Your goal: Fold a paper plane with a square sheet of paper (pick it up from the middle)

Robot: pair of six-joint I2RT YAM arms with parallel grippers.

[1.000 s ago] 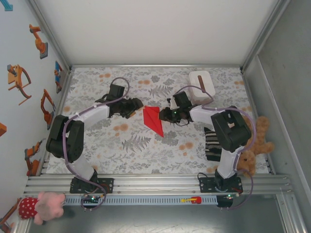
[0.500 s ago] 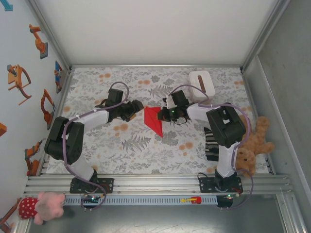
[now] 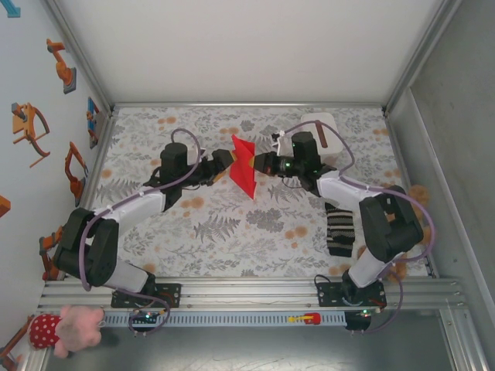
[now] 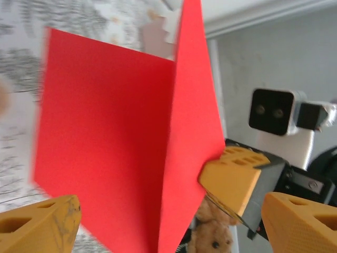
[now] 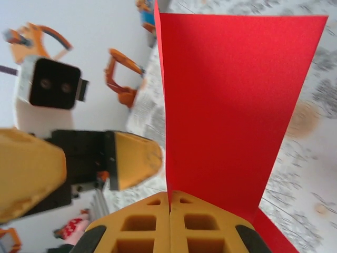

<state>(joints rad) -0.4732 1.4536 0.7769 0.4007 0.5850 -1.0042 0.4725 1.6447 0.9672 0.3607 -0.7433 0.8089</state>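
Over the flowery table (image 3: pixel 232 232): the red paper plane (image 3: pixel 244 171) is held up between the two arms.
Paper plane: folded down the middle, so it has two flat red wings. Its sharp tip points toward the near side.
Right gripper (image 3: pixel 261 164): squeezed tight on the plane's right edge, so it is the one holding it.
Left gripper (image 3: pixel 223 161): just beside the plane on its left, with its fingers (image 4: pixel 41 224) spread wide and not pinching anything.
White box (image 3: pixel 319 125): by the far edge, behind the right arm.
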